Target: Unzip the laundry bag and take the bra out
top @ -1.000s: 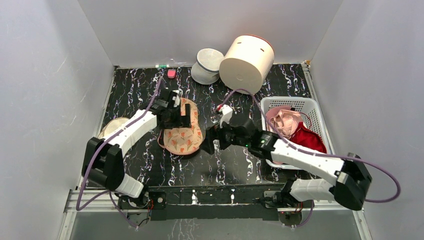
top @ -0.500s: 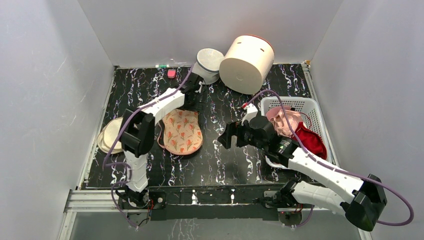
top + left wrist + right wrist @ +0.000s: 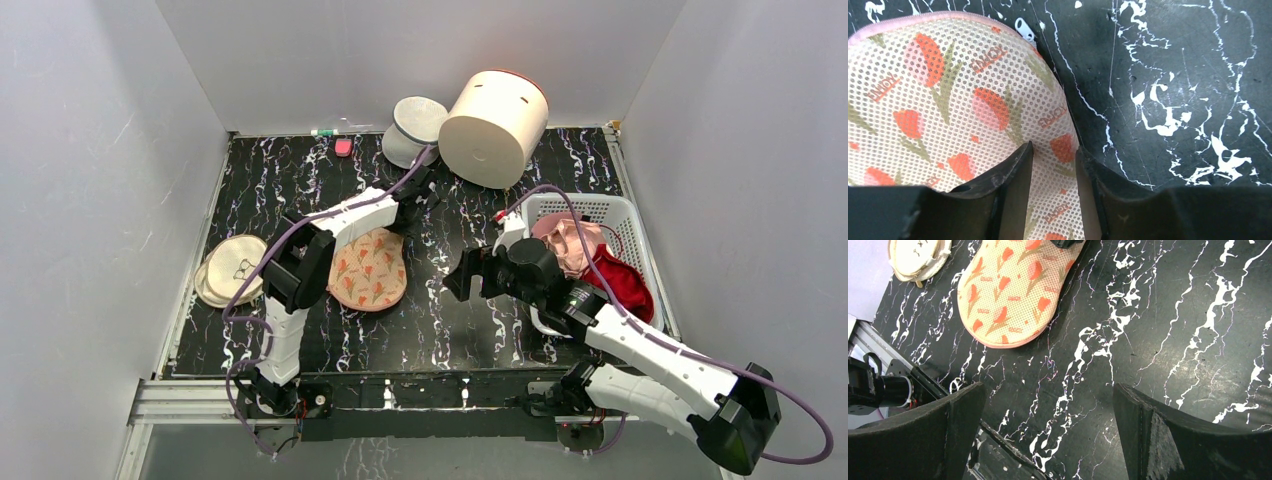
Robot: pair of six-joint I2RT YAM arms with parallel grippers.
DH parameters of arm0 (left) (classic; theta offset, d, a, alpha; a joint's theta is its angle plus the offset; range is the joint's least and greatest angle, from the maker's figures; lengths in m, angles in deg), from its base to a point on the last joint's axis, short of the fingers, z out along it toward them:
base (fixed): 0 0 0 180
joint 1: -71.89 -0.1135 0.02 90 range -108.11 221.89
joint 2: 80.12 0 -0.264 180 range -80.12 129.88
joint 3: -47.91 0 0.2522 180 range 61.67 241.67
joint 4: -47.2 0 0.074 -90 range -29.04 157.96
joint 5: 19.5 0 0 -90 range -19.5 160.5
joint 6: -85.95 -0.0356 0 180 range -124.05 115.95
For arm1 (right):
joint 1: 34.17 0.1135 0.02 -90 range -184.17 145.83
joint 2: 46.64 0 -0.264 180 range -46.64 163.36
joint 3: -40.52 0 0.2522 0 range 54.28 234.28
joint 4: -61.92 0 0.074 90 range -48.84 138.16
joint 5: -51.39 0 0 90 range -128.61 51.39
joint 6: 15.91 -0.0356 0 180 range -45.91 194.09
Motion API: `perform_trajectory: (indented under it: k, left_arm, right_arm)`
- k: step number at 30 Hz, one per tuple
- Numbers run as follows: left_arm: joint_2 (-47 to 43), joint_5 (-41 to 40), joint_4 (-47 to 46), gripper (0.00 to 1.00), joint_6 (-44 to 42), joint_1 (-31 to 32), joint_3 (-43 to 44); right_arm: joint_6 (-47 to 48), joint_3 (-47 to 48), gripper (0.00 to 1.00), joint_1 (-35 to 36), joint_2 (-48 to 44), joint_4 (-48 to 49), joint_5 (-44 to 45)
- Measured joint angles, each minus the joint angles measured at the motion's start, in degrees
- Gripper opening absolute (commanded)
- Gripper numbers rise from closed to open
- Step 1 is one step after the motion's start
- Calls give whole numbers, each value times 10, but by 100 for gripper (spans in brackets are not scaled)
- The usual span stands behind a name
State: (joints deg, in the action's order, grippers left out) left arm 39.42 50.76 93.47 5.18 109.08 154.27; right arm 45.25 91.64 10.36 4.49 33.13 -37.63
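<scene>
1. Two arms are out in the top view. The left gripper (image 3: 405,212) reaches to the far end of the bag (image 3: 366,268), which lies flat on the table (image 3: 470,330), left of centre. The right gripper (image 3: 458,278) hangs over bare table, well to the right of the bag. A pink garment sits in the basket (image 3: 600,208) on the right, touching a dark red garment (image 3: 622,282) (both heaped together).
2. Left wrist view: the fingers (image 3: 1015,172) stand narrowly apart, right over the bag's mesh near its pink edge, and printed fabric shows in the gap. Pinching it or only poised above it? Cannot tell. The zip pull (image 3: 1024,26) lies at the rim, beyond the fingers.
3. Right wrist view: the jaws are spread wide with nothing between them, just marbled table below. The bag is up at top left, with a round pouch (image 3: 918,255) in the corner beyond it.
</scene>
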Motion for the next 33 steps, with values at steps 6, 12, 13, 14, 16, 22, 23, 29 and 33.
perform_trajectory:
  k: [6, 12, 13, 14, 16, 22, 23, 29, 33]
  left_arm:
    - [-1, 11, -18, 20, -7, 0, -17]
    - [-19, 51, -57, 16, -18, 0, -56]
    - [-32, 65, -68, 16, -19, 0, -75]
    - [-48, 80, -76, 15, -20, 0, -95]
    - [-80, 110, -83, 14, -24, 1, -129]
    - [-192, 217, -92, 26, -42, 1, -227]
    - [-231, 234, -85, 38, -45, 1, -252]
    - [-354, 244, -87, 94, -7, 16, -285]
    - [-263, 172, -97, 66, 6, 51, -242]
  right_arm:
    - [-3, -7, 98, 0, -5, -3, 4]
    - [-5, -7, 98, 0, -14, -14, 14]
    - [-5, -7, 98, 0, -17, -16, 18]
    - [-5, -7, 98, 0, -19, -17, 22]
    - [-4, -7, 98, -1, -21, -19, 28]
    - [-2, -7, 98, -2, -21, -34, 38]
    - [-1, -7, 98, -3, -19, -35, 38]
    - [-1, -7, 98, -5, -2, -34, 36]
    - [-1, -7, 98, -5, -16, -51, 50]
